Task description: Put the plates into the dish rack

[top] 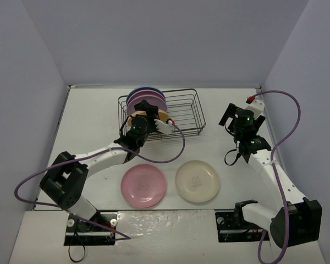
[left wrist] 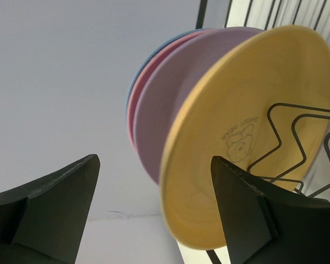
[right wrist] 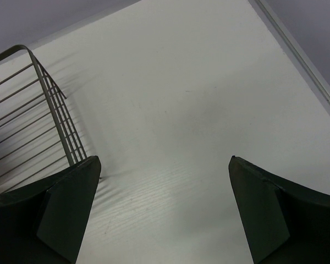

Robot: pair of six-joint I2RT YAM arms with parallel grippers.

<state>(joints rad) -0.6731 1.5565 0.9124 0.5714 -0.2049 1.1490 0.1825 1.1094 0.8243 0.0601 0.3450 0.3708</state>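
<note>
The black wire dish rack [top: 184,113] stands at the back middle of the table. Blue [top: 144,91], pink [top: 148,96], purple [top: 152,103] and yellow-orange [top: 161,115] plates stand on edge at its left end. My left gripper [top: 148,113] hangs over them, open. In the left wrist view [left wrist: 154,158] the yellow-orange plate [left wrist: 247,126] has its rim between the spread fingers, ungripped, with the purple [left wrist: 165,110], pink [left wrist: 134,107] and blue [left wrist: 154,52] plates behind. A pink plate [top: 143,185] and a cream plate [top: 197,181] lie flat on the table. My right gripper [top: 236,111] is open and empty, right of the rack.
The right wrist view [right wrist: 163,159] shows bare white table and the rack's corner [right wrist: 49,110] at left. White walls enclose the table on three sides. A raised edge strip [right wrist: 302,60] runs along the right side. Purple cables loop beside both arms.
</note>
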